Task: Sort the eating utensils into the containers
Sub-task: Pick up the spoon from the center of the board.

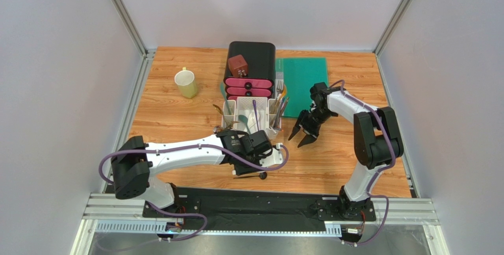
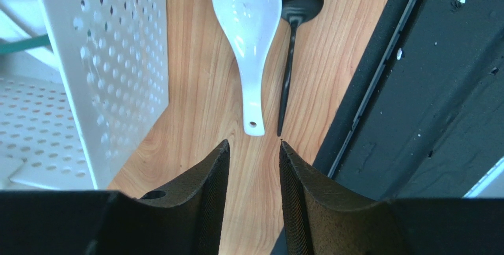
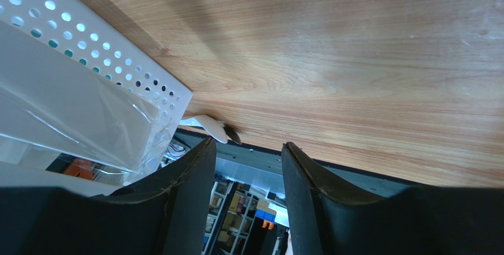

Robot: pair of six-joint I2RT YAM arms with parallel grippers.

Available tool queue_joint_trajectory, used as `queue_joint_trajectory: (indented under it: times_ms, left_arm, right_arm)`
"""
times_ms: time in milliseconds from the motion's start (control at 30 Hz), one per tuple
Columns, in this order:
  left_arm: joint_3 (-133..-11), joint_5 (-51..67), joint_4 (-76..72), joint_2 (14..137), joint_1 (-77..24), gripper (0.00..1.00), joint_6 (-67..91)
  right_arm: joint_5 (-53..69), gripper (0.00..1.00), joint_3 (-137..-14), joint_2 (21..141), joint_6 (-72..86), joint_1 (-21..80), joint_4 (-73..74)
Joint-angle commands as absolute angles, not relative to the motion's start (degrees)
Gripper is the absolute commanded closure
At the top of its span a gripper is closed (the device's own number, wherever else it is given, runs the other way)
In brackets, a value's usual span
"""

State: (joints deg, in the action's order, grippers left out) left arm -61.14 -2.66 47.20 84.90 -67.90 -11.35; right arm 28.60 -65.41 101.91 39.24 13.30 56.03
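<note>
A glossy white soup spoon (image 2: pixel 247 36) and a slim black spoon (image 2: pixel 291 54) lie side by side on the wooden table (image 2: pixel 195 89). Their handles point at my left gripper (image 2: pixel 253 148), which is spread and empty. Just beside them stands the perforated white caddy (image 2: pixel 112 60). Several utensils stand in its bins, too small to tell apart. My right gripper (image 3: pixel 248 145) is spread too, holding nothing.

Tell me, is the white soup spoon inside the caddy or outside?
Outside. The white soup spoon lies on the bare table, beside the caddy wall.
</note>
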Motion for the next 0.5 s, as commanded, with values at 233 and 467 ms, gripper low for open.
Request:
queue_joint_trajectory:
  times_ms: [233,467]
  left_arm:
    - [-64.4,1.3,43.0,91.1,-68.6,0.57,-14.9]
    - [-65.9,3.7,42.9,95.4,-68.6,0.57,-14.6]
  right_arm:
    - [31.6,0.50,-66.9,102.7,39.9,13.1,53.1]
    - [32.0,0.50,-65.3,102.6,39.9,13.0,51.9]
